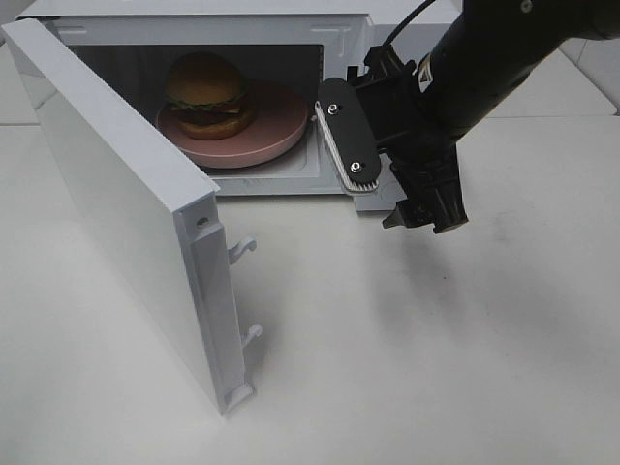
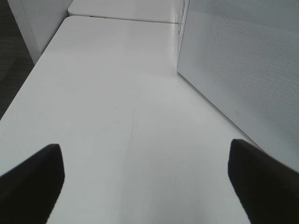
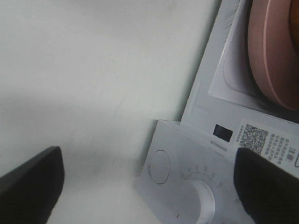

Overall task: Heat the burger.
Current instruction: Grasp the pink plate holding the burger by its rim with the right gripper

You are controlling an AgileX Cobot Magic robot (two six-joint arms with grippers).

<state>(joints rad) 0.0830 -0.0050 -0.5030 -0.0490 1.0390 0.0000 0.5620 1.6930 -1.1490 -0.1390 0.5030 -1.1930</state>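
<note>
Two claws show, both spread wide and holding nothing. The right claw (image 3: pixel 149 186) hangs just in front of the microwave (image 1: pixel 194 10), at its control side. Its own camera shows the two dark fingers (image 3: pixel 32 184) far apart, with only the dial (image 3: pixel 203 198), a QR sticker (image 3: pixel 256 137) and bare desk (image 1: pixel 436 339) beneath; I cannot tell whether it touches the panel. The left claw (image 2: pixel 145 182) hovers over the empty desk top, its fingers equally parted, with a white dotted panel (image 2: pixel 243 60) just beside it. Only the high view shows the whole burger (image 1: pixel 205 92), sitting upright on the pink plate (image 1: pixel 281 136) inside the microwave, behind the door (image 1: pixel 116 213), which stands swung fully open. The right wrist view catches just part of the plate and an edge of the burger, and the left arm is out of the high view altogether.
</note>
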